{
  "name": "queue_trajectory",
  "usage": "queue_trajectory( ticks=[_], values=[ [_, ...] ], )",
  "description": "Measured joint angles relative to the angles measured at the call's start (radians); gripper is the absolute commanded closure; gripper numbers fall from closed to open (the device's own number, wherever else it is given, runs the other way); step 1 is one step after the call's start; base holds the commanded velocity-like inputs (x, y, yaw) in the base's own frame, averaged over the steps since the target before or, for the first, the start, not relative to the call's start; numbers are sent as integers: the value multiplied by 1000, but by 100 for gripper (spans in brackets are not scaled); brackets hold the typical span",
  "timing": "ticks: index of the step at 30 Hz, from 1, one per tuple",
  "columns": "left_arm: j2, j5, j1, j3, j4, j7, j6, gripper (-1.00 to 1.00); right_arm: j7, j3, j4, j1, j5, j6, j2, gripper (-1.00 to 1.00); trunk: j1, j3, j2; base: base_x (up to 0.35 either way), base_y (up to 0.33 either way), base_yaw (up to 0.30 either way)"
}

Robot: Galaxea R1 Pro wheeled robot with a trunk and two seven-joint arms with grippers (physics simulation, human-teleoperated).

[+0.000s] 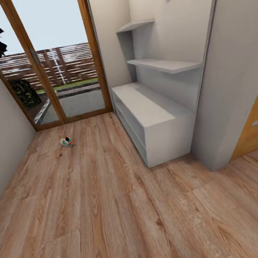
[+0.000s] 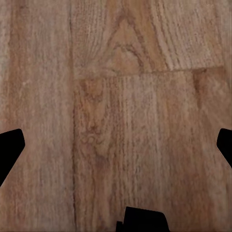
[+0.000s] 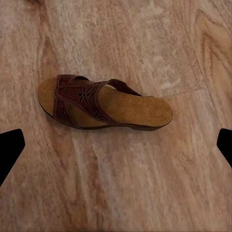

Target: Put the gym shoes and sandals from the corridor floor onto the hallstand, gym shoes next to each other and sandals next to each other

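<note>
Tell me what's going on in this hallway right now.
Nothing is being held yet. One gym shoe lies on the corridor floor near the glass door, and the hallstand looks empty from here. The right gripper is open above a sandal on the floor, not touching it. The left gripper is open over bare planks.

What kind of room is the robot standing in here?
It looks like a home entrance hallway: a glass door opens to a yard, a low white shoe bench stands under wall shelves, and a sneaker and a sandal lie on the wood floor.
</note>
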Motion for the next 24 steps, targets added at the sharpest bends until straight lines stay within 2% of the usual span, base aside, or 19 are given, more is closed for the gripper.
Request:
queue_trajectory(
  ticks=[17, 24],
  values=[
    [1, 0, 0, 0, -2, 0, 0, -100, 0, -1, 0, 0, 0, 0, 0, -100, 0, 0, 0, 0, -228, 0],
    [1, -1, 0, 1, -3, 0, 0, -100, 0, -1, 0, 0, 0, 1, 0, -100, 0, 0, 0, 0, -58, 0]
  ],
)
